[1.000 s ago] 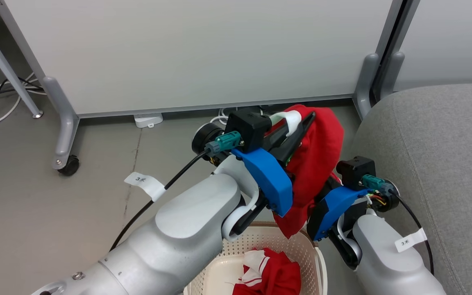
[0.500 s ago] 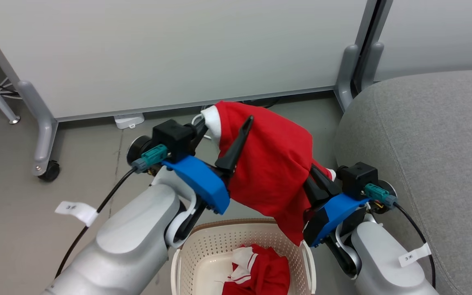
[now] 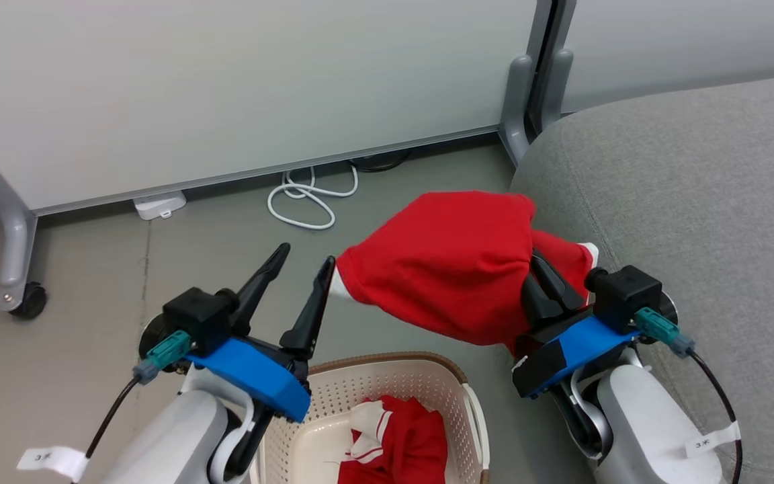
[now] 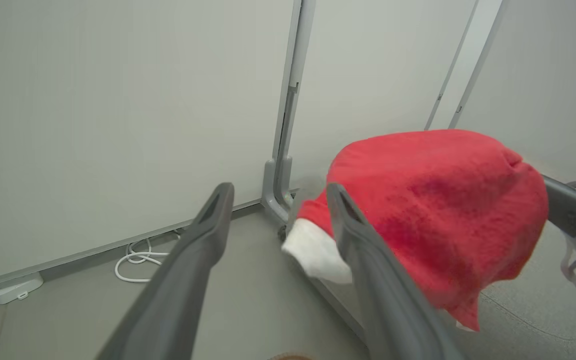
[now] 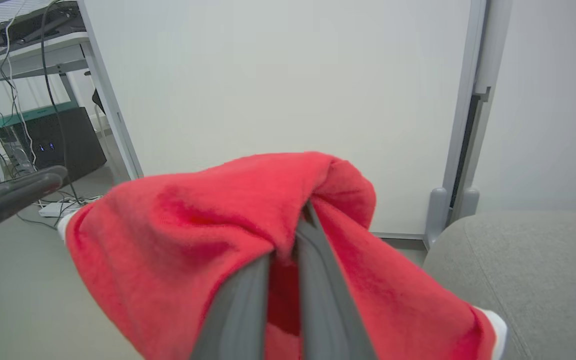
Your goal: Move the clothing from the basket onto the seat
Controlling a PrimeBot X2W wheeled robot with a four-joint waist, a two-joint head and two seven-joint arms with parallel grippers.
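My right arm reaches past the basket (image 3: 387,359) on its right side, wrist raised; right gripper (image 3: 536,259) clenched on one red garment (image 3: 454,269), fabric bunched over both fingers, hanging above the basket's far rim, beside the seat (image 3: 696,181); left arm at the basket's left corner, left gripper (image 3: 306,255) spread wide, empty, one fingertip just beside the white cuff (image 3: 340,286), contact unclear; second garment (image 3: 400,437) lies inside the basket.

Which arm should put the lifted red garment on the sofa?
Right. The right gripper is shut on the garment beside the sofa; the left gripper is open, farther off by the basket.
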